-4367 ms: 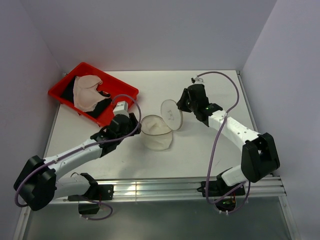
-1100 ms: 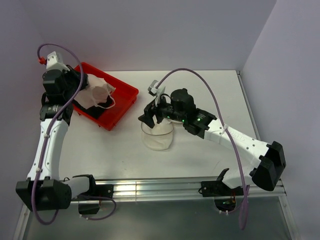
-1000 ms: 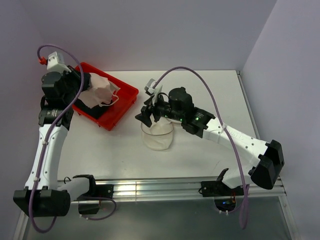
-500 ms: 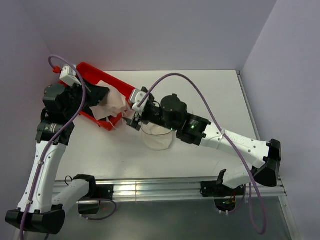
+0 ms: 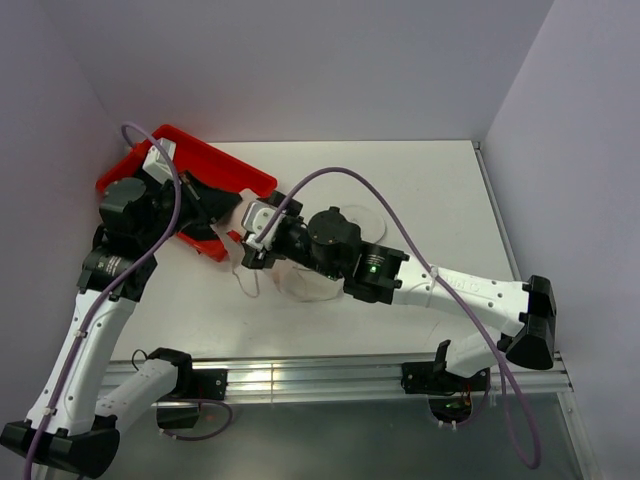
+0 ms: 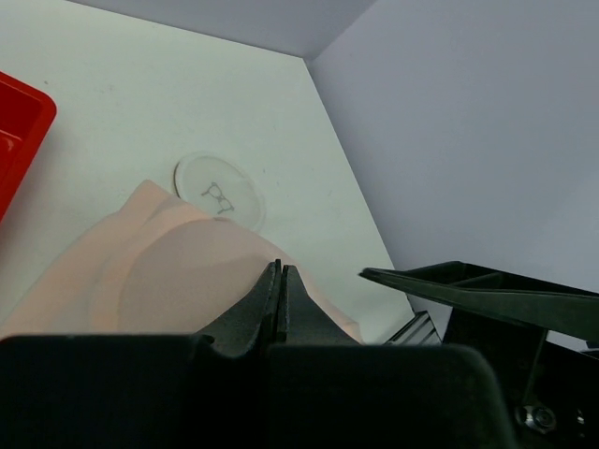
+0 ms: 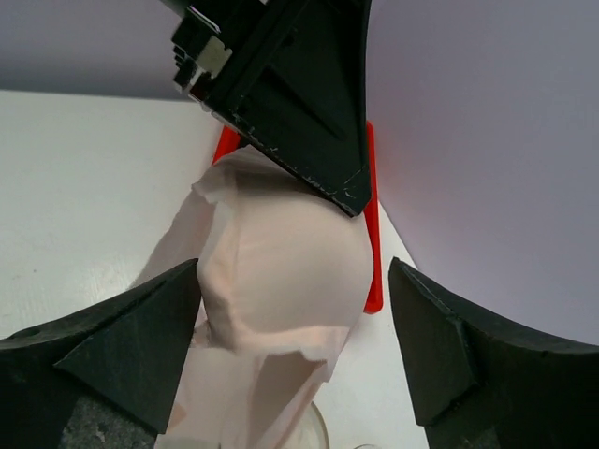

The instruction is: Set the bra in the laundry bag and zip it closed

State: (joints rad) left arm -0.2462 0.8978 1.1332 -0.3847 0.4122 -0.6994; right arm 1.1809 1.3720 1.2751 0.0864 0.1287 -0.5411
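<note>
The bra (image 7: 281,271), pale pink, hangs from my left gripper (image 6: 279,273), whose jaws are shut on its fabric. In the top view the bra (image 5: 233,252) dangles between the red tray and the laundry bag (image 5: 318,285), with my left gripper (image 5: 222,215) just above it. The laundry bag stands open, a round white mesh drum. Its circular flap with the black bra outline (image 6: 218,192) lies back on the table. My right gripper (image 7: 290,351) is open, its fingertips (image 7: 140,346) standing wide on either side of the hanging bra. In the top view my right gripper (image 5: 250,240) is just left of the bag.
The red tray (image 5: 130,170) sits at the back left with a black garment (image 5: 205,200) in it. The two arms nearly meet over the table's left half. Walls close in the table at the left, back and right.
My left gripper has lifted the bra out of the red tray and carried it right, toward the bag. My right gripper has swung left from over the bag to meet it.
</note>
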